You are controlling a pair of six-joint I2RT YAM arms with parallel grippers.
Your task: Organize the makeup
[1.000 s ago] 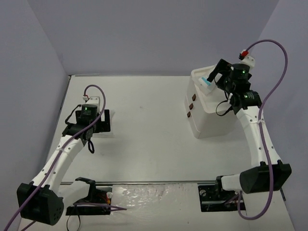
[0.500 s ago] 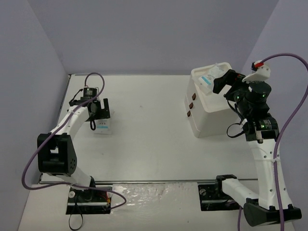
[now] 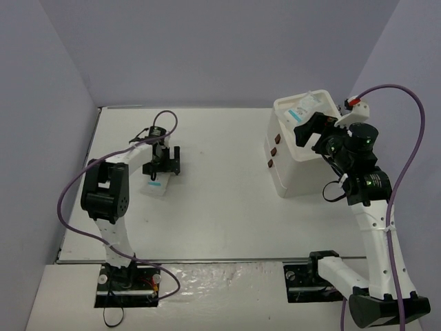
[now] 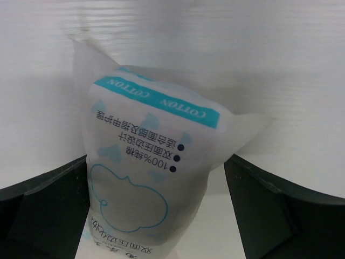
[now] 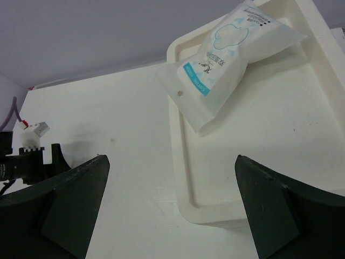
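A white flat packet with blue print (image 4: 145, 178) lies on the table between the two fingers of my left gripper (image 4: 156, 181), which is open around it; the left finger (image 4: 48, 210) is at the packet's edge, the right finger (image 4: 280, 210) stands apart. In the top view this packet (image 3: 155, 186) lies just below the left gripper (image 3: 163, 165). A second packet (image 5: 232, 59) lies on the far corner of the big white box's top (image 5: 180, 162). My right gripper (image 5: 171, 162) is open and empty, above the box's near left corner (image 3: 308, 131). No brushes, sticks or bottles show.
The big white box (image 3: 300, 169) with brown knobs (image 3: 273, 152) stands at the right of the table. Grey walls close in the back and both sides. The left arm (image 3: 103, 186) is folded along the table's left part.
My right gripper drew back from the second packet on the box top. My left gripper swung rightward toward the table's middle, with the first packet now between its fingers.
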